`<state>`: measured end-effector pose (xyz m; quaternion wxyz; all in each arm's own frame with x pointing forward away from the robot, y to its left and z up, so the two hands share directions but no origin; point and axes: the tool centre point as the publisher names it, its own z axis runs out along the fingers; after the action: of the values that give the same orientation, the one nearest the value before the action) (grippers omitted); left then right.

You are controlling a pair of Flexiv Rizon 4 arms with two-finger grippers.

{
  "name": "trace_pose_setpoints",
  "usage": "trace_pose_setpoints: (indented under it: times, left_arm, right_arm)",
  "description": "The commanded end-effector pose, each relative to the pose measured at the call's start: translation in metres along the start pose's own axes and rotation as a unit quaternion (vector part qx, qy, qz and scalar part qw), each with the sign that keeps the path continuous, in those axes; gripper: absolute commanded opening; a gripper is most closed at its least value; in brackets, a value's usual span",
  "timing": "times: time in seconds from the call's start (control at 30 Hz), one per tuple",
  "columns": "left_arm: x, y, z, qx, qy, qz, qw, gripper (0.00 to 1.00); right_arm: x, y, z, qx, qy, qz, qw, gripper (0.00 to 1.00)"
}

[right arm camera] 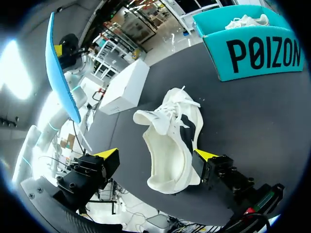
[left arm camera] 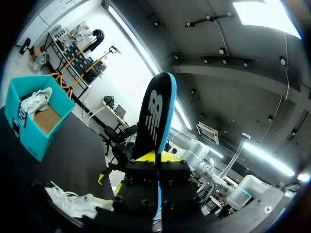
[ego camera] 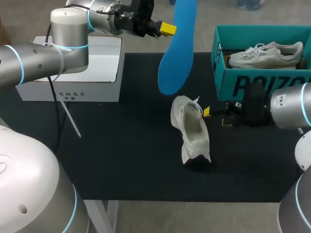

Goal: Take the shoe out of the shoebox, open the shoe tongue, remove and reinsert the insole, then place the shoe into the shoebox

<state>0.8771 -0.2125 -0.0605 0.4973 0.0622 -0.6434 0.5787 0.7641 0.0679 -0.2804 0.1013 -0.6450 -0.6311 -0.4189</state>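
A: Blue insole [ego camera: 177,53] is out, clamped upright in the left gripper [ego camera: 167,30], high over the mat [ego camera: 121,145]. Reinsertion next?
B: Likely. It needs lowering toe-first into the shoe [ego camera: 190,131], which lies on the mat lengthwise near-to-far, toe seemingly far. The right gripper [ego camera: 216,116] stands spread beside it.

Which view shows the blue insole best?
Head view: the insole shows its broad blue face, held up by the left gripper. Left wrist view shows its dark top side, close up; right wrist view only a thin blue edge.
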Motion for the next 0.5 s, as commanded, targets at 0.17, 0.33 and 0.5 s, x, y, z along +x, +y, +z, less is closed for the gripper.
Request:
trace_pose_setpoints:
  times: [0.17,0.33,0.5]
  left_arm:
    - [0.0,0.0,0.0,0.0,0.0,0.001,1.0,0.0]
    - [0.0,0.0,0.0,0.0,0.0,0.001,1.0,0.0]
    - [0.0,0.0,0.0,0.0,0.0,0.001,1.0,0.0]
  right_arm:
    - [-0.011,0.001,-0.012,-0.001,0.181,0.044,0.983,1.0]
    - [-0.001,0.015,-0.007,0.025,0.209,0.031,0.977,1.0]
    - [0.01,0.035,-0.004,0.046,0.254,0.043,0.965,1.0]
